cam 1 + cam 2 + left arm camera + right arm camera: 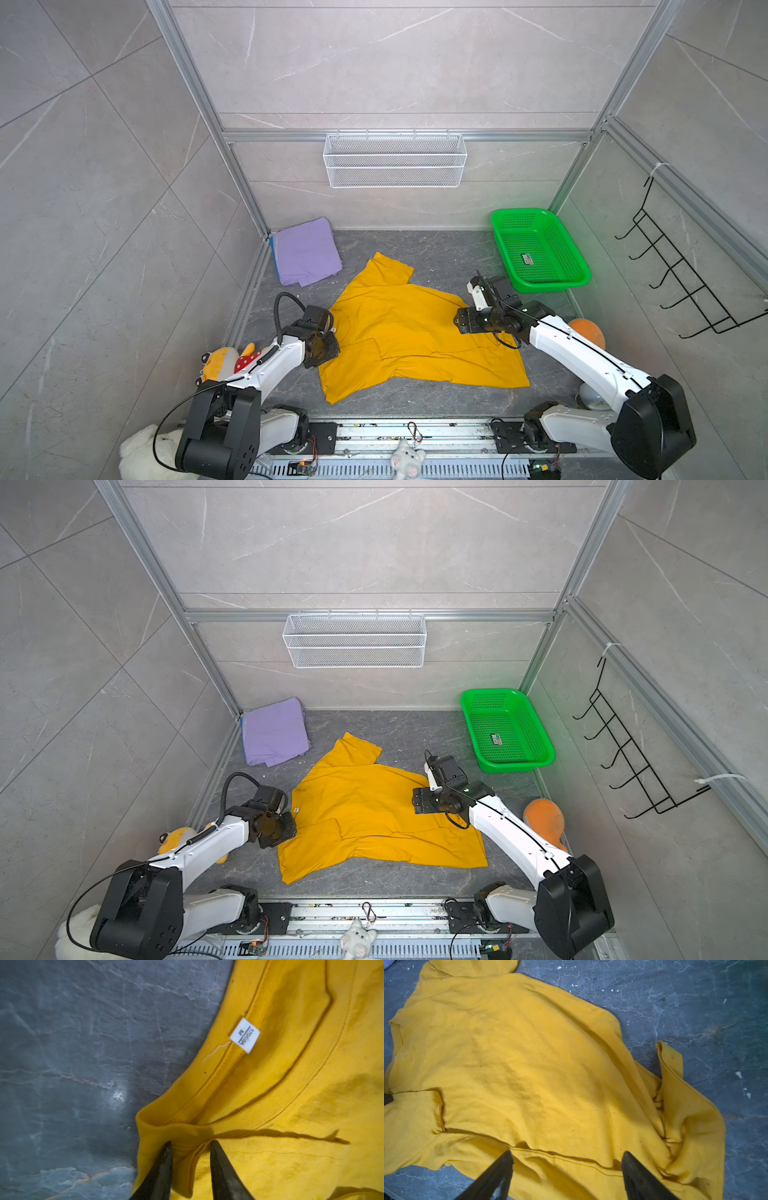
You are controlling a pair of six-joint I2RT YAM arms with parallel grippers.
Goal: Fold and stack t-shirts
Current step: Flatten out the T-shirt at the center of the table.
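Table [436,253] of dark stone pattern fills the lower middle of both top views. Across its centre lies the mustard-yellow t-shirt [407,328], spread out but rumpled. One sleeve points toward the upper middle of the frame, another part is doubled over the body, and the right-hand corner is bunched. It is not yet folded.

At the table's upper left corner rests the lavender t-shirt [305,251], already folded into a rectangle. A sliver of a blue t-shirt [272,251] shows under its left edge. By the look of it the stack is begun with two shirts, and the yellow one is left to fold and set on top.

The left gripper [191,1142] is at the shirt's left edge by the collar. Its jaws stand narrow with a ridge of collar cloth between them; whether they have bitten I cannot tell. The right gripper [566,1157] is over the shirt's right part, jaws wide apart and holding nothing. A small white size label [245,1035] sits inside the neckline.
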